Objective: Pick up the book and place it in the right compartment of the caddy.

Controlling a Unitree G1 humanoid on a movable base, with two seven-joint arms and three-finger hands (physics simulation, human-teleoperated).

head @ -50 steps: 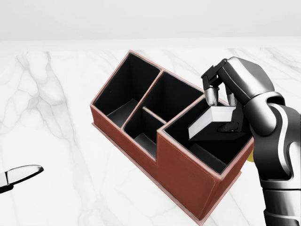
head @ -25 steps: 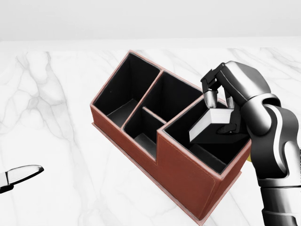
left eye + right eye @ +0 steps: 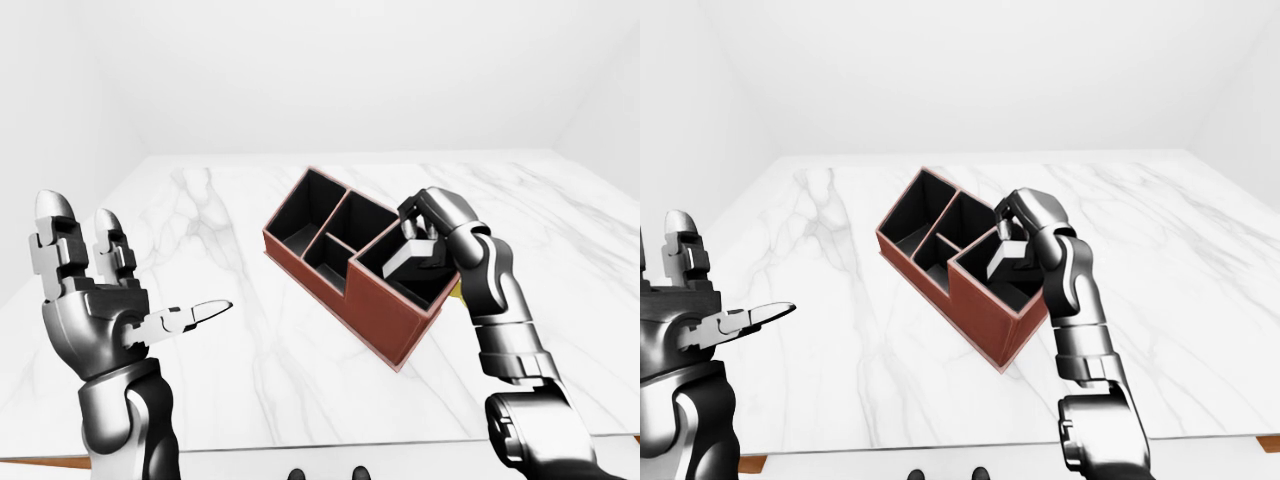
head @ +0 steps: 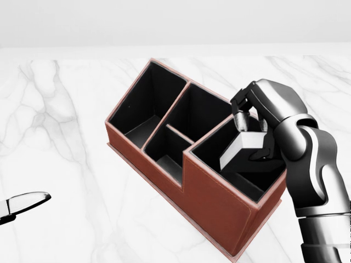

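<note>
The red-brown caddy (image 4: 214, 197) with black insides lies slantwise on the white marble table (image 4: 71, 164). My right hand (image 4: 251, 137) is shut on the book (image 4: 241, 147), a grey-white block with a dark cover. It holds the book tilted inside the caddy's right compartment, below the rim on the left and near the rim by my fingers (image 4: 239, 121). The other compartments hold nothing. My left hand (image 3: 110, 290) is open and raised at the left of the left-eye view, well apart from the caddy. Its fingertip shows at the head view's lower left (image 4: 24, 201).
A small yellow thing (image 3: 455, 291) peeks out behind the caddy's right end, by my right forearm. The table's near edge (image 3: 330, 445) runs along the bottom of the left-eye view. White walls stand beyond the table.
My right hand has moved down and a little left with the book, which now sits lower in the right compartment. The caddy and my left hand have not moved.
</note>
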